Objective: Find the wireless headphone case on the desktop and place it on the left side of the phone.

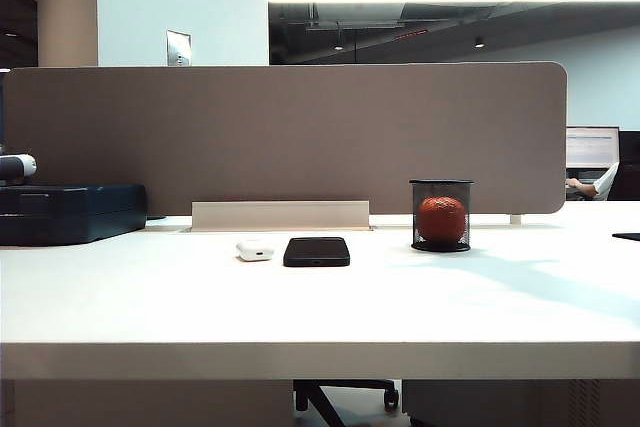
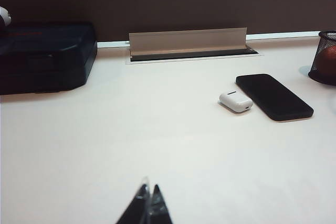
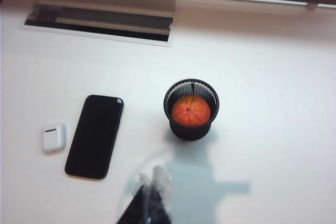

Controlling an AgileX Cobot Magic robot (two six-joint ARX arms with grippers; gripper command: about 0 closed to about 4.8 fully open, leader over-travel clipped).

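Taking the phone [image 1: 316, 251] as landmark: the wireless headphone case [image 1: 255, 249] lies just beside its left edge, a thin gap between them. Right of the phone stands a black mesh cup [image 1: 441, 215] holding an orange ball [image 1: 441, 218], with bare desktop [image 1: 320, 317] between. Behind the phone a raised cable flap [image 1: 280, 215] and the grey-brown partition [image 1: 285, 137] block passage. Far left sits a dark blue case [image 1: 70, 213]. In front of the phone the desktop is open; the left gripper [image 2: 148, 199] and right gripper [image 3: 154, 186], both closed, hang there.

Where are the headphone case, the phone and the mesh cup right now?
wireless headphone case [image 3: 54, 137]: right wrist view, middle of its top face.
phone [image 3: 95, 136]: right wrist view, centre of the screen.
mesh cup [image 1: 441, 238]: exterior view, lower front wall.
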